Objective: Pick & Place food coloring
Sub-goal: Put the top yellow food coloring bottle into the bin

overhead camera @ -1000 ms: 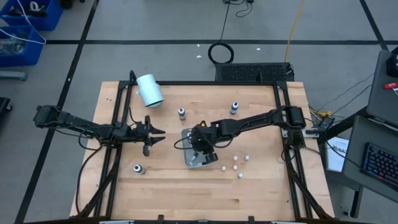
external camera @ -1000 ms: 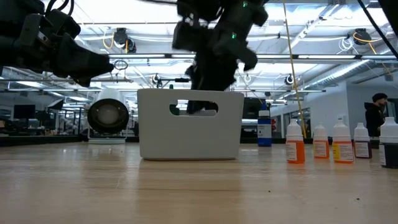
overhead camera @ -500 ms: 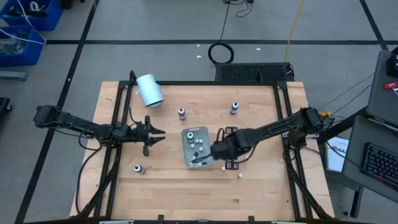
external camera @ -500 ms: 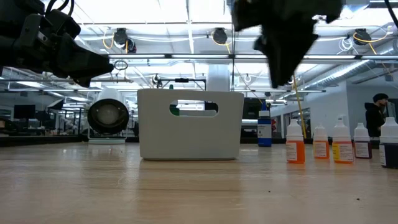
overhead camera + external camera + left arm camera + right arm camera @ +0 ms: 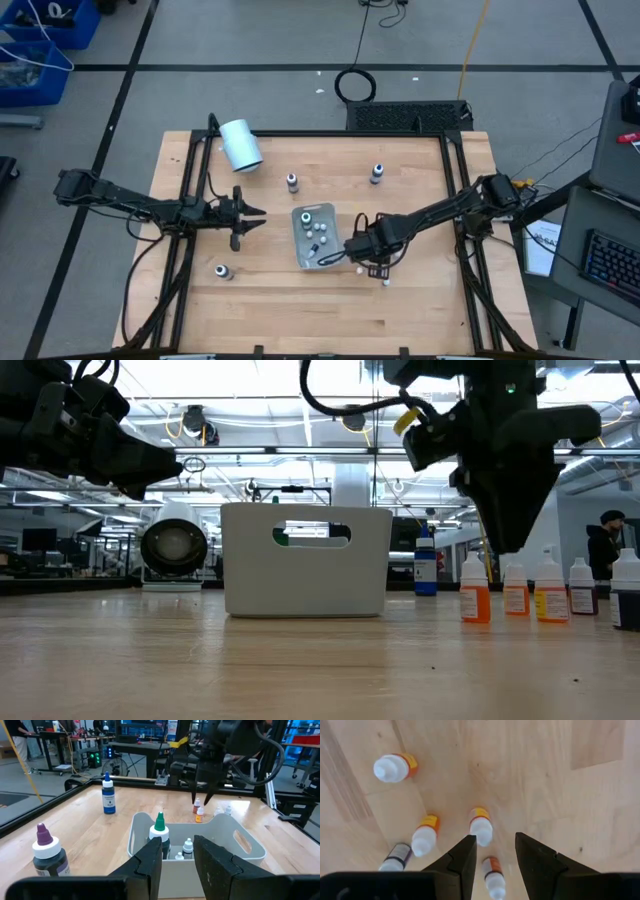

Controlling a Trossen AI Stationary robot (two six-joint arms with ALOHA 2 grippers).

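The table [image 5: 260, 310] is of light wood boards with a dark frame along its sides. It stands on a grey floor marked with dark lines. A coiled black cable [image 5: 355, 85] lies on the floor behind the table, and blue bins [image 5: 35, 45] are at the far left corner. In the low view the room behind is a large hall with ceiling lamps and desks, and a person [image 5: 604, 545] stands at the far right.

The white tray [image 5: 315, 236] is in the middle of the table, and several food coloring bottles [image 5: 318, 225] stand inside it. More bottles stand alone on the wood: one purple-topped [image 5: 292, 182], one blue [image 5: 377, 174], one near the front left [image 5: 222, 271]. A white cylinder [image 5: 240, 146] lies at the back left.

The right gripper [image 5: 492, 857] hangs just right of the tray, above a group of small orange-labelled bottles [image 5: 481, 827]. Its fingers are spread and hold nothing. The left gripper [image 5: 252, 221] waits left of the tray; its fingers stand slightly apart and empty.
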